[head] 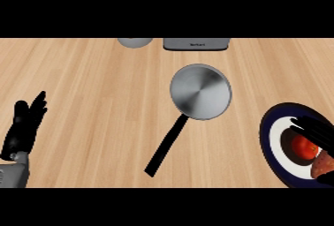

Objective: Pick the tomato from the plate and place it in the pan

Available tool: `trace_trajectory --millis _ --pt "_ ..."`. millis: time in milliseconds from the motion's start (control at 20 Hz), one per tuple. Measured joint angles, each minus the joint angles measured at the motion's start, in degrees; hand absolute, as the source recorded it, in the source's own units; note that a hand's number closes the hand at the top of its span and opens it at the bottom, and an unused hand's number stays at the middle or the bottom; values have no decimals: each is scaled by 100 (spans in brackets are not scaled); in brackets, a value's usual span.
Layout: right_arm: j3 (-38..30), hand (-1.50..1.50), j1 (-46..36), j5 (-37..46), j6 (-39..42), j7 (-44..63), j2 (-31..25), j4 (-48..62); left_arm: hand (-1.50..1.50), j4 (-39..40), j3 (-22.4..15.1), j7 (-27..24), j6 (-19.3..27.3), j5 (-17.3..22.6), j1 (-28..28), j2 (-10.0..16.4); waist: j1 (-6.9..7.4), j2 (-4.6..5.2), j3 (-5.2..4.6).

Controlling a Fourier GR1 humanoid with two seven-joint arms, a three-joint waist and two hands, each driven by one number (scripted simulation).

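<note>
one pan [201, 90], one plate [271, 132], one tomato [302, 146]; left hand [23, 128], right hand [316, 131]

counts: one pan [201, 92], with one black handle. one plate [269, 137]. one tomato [303, 148] on the plate. one brownish item [324, 165] also on the plate, cut by the view's edge, kind unclear, so two things on the plate. two black hands: left hand [23, 128], right hand [316, 132]. one grey forearm [13, 174] in view. two grey things at the far edge: one rounded object [135, 42], one boxy appliance [196, 44]. one wooden counter [85, 79].
</note>
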Motion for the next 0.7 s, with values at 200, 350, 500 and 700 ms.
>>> trace_trajectory --millis 200,350,500,700 --pt "18 -150 -313 262 -175 50 111 492 0 -131 36 77 -49 -71 41 -99 9 -3 -10" --pt "25 150 -253 384 -296 110 189 489 0 -212 127 126 -125 -100 81 -109 5 -5 -11" --pt "44 150 -282 474 -483 27 220 481 0 -266 200 184 -188 -112 67 -83 -3 -5 -16" --pt "-43 150 -350 539 -922 -49 304 562 0 -332 225 194 -205 -147 103 -123 -6 -9 -30"
